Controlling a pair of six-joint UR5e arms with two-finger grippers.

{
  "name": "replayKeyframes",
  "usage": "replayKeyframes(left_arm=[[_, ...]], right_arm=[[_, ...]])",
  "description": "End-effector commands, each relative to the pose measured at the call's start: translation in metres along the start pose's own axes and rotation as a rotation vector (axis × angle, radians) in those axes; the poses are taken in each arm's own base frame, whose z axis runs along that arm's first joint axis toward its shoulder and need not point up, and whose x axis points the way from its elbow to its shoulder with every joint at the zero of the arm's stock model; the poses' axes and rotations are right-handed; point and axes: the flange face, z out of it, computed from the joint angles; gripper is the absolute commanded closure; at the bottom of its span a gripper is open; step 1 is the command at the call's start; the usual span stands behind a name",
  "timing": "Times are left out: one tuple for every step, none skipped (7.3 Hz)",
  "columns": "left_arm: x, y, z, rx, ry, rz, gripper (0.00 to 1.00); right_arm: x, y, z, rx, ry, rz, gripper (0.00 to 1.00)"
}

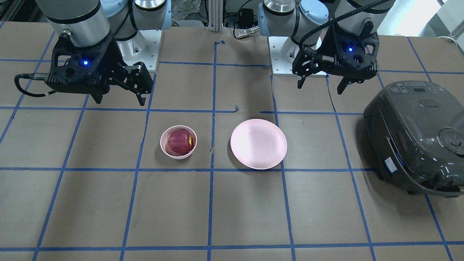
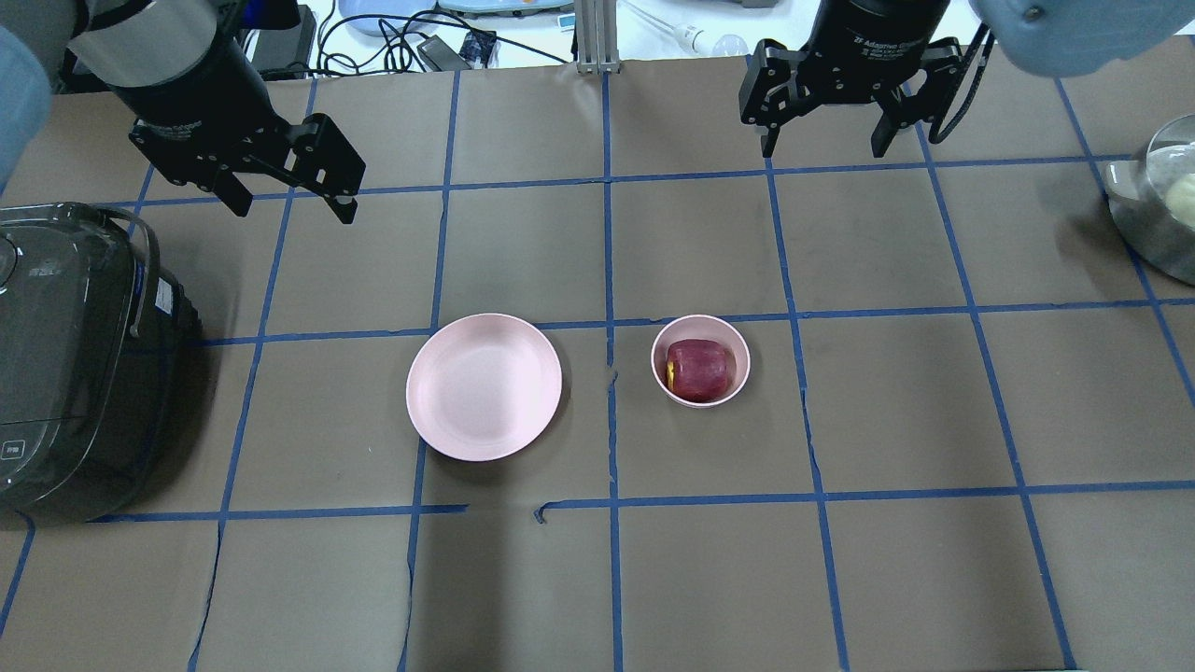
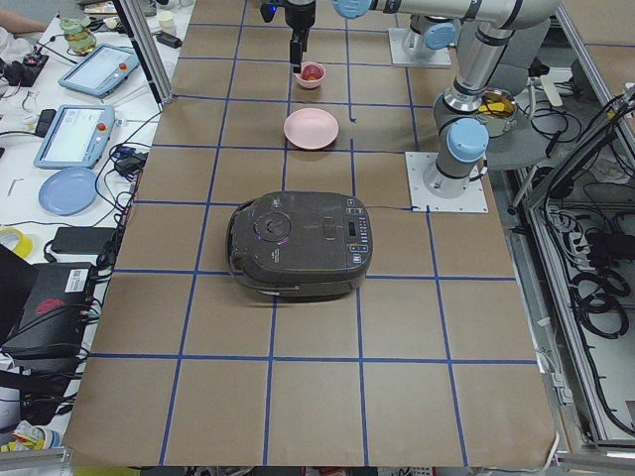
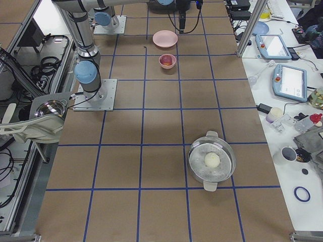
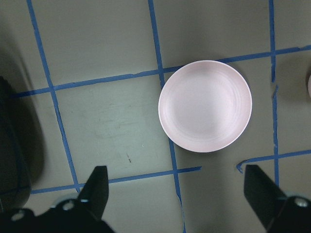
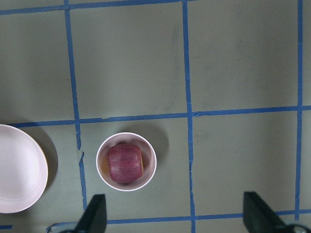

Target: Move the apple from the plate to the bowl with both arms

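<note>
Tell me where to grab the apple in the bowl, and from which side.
Likely its upper half, coming straight down from above: the apple sits in the bowl, whose wall closely rings its sides, so only its top is exposed.

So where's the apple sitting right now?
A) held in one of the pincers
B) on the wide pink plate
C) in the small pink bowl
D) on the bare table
C: the apple lies inside the small bowl. The plate beside it holds nothing, and the left pincer and right pincer hang open and empty above the far side of the table.
</note>
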Motion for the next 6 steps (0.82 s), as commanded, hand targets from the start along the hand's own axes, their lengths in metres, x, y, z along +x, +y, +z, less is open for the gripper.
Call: replayKeyframes(left_arm=[[0.0001,0.0009,-0.0015,0.01,-0.003,-0.019,0.0],[-0.002,-0.003,-0.0039,0.022,-0.006,-0.057,0.01],[-0.0046,-0.0047,-0.006,0.032,-0.008,-0.064,0.01],[-0.0046,-0.0046,-0.0053,0.03,-0.007,-0.062,0.0],[-0.0053,-0.0044,-0.0076,0.035,-0.008,-0.065,0.0],[-0.0045,-0.0044,-0.0076,0.035,-0.008,-0.062,0.0]], right_arm=[[0.0,0.0,0.0,0.0,0.0,0.0,0.0],[-0.0001,-0.0002,-0.0002,0.002,0.0,0.0,0.0],[0.0,0.0,0.0,0.0,0.0,0.0,0.0],[0.0008,-0.0003,0.0,0.0,0.0,0.002,0.0],[0.0001,-0.0002,-0.0002,0.002,0.001,0.0,0.0],[0.0001,-0.0002,-0.0002,0.002,0.001,0.0,0.0]])
